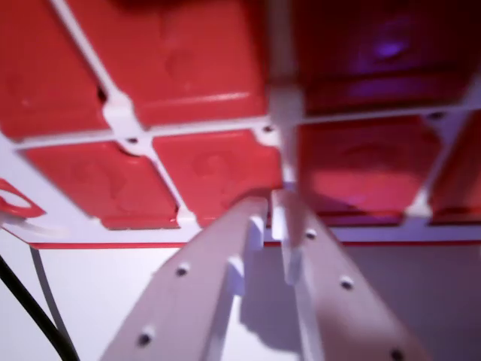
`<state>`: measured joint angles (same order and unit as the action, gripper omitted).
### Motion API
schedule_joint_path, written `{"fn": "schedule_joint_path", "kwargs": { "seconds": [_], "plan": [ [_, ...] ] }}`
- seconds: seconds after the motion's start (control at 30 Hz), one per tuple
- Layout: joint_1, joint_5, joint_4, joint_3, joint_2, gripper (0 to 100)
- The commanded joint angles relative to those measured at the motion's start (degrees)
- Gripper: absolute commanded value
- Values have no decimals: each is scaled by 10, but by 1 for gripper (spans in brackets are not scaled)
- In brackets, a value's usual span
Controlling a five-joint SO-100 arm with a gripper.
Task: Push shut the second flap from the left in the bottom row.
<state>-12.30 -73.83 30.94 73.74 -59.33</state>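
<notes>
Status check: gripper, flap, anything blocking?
White plastic gripper nearly closed, empty, tips at board's lower edge. Red square flap in white grid frame directly ahead. Nothing in the way.

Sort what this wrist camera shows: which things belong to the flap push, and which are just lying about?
Belongs to the job:
- claw, white, its tips close together at the board's lower edge
- red flaps in a white grid frame; the picture is blurred, so I cannot tell which flap is open

Just lying about:
- black cable at the wrist view's lower left
- white table
</notes>
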Motion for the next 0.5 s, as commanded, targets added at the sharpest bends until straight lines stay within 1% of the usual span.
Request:
{"fn": "schedule_joint_path", "kwargs": {
  "seconds": [0.0,0.23,0.37,0.47],
  "plan": [
    [5,0,-16,-56,-24,0],
    [4,1,-14,-54,-40,0],
    [0,1,-2,-45,-77,0],
    [0,1,27,-40,-117,0]
  ]
}}
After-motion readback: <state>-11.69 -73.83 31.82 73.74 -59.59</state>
